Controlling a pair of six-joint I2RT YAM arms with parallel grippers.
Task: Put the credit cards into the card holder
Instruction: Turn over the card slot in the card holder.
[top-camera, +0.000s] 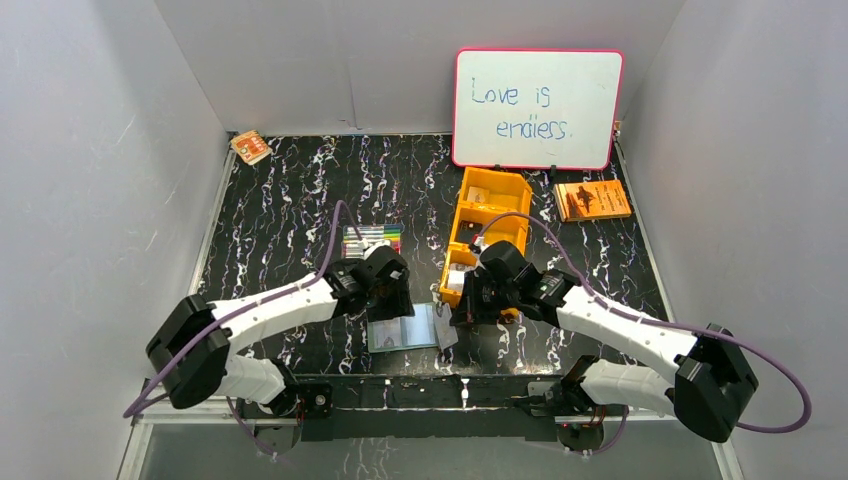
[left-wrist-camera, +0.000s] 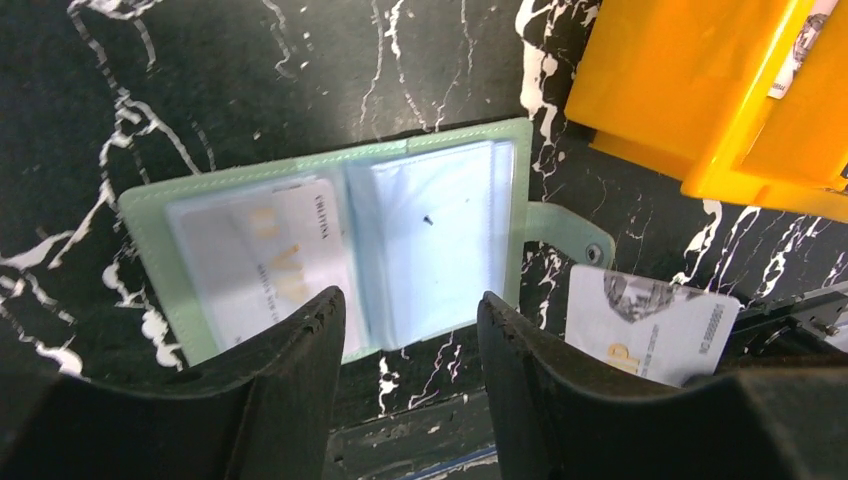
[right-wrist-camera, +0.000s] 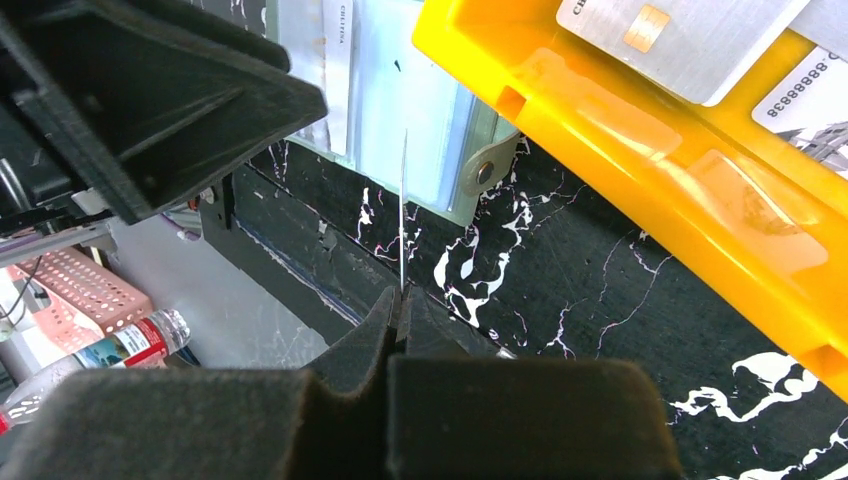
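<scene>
Table: black marbled top (top-camera: 290, 200) beneath both sets of jaws.
Bin: orange (right-wrist-camera: 640, 150), just beside the right jaws; spare cards (right-wrist-camera: 680, 35) lie inside it.
Left gripper (left-wrist-camera: 410, 305): jaws apart with nothing between them, hanging over the wallet's near edge.
Right gripper (right-wrist-camera: 400, 300): jaws together, clamped on one end of a card.
Wallet (left-wrist-camera: 420, 230): open and flat under the left jaws, its tab toward the right jaws. It is probably light and soft, with floppy pockets, and likely to slide unless pinned.
Held card (left-wrist-camera: 650, 325): stands on edge, beside the tab. It looks light, stiff and slick; gripping one end leaves the rest free to slide in.
Stowed card (left-wrist-camera: 270, 260): in the pocket farthest from the right jaws.
</scene>
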